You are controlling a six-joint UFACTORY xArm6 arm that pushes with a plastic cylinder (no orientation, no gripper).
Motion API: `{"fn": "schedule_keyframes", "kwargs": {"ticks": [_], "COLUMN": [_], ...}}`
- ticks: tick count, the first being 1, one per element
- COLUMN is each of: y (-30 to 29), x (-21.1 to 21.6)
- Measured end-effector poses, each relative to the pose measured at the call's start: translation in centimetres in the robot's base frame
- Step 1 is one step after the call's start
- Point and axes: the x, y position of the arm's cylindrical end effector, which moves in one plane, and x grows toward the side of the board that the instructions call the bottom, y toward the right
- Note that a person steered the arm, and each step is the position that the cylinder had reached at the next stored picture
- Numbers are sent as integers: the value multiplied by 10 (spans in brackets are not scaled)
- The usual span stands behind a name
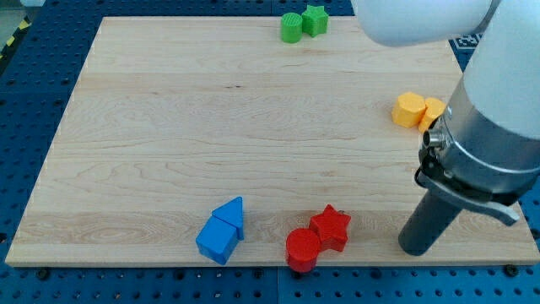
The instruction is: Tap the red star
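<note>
The red star (pixel 331 226) lies near the view's bottom edge of the wooden board, touching a red cylinder (pixel 303 249) at its lower left. My tip (pixel 414 250) rests on the board to the right of the red star, about a hundred pixels away, with bare board between them. The dark rod rises from the tip into the grey arm at the view's right.
A blue triangle (pixel 230 214) and a blue cube (pixel 216 239) sit together left of the red blocks. Two yellow blocks (pixel 417 110) lie at the right edge, partly behind the arm. Two green blocks (pixel 303 24) lie at the top edge. The board (pixel 211 127) ends just below the red cylinder.
</note>
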Motion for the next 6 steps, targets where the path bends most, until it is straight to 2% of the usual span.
{"fn": "schedule_keyframes", "kwargs": {"ticks": [6], "y": [-79], "x": [3]}}
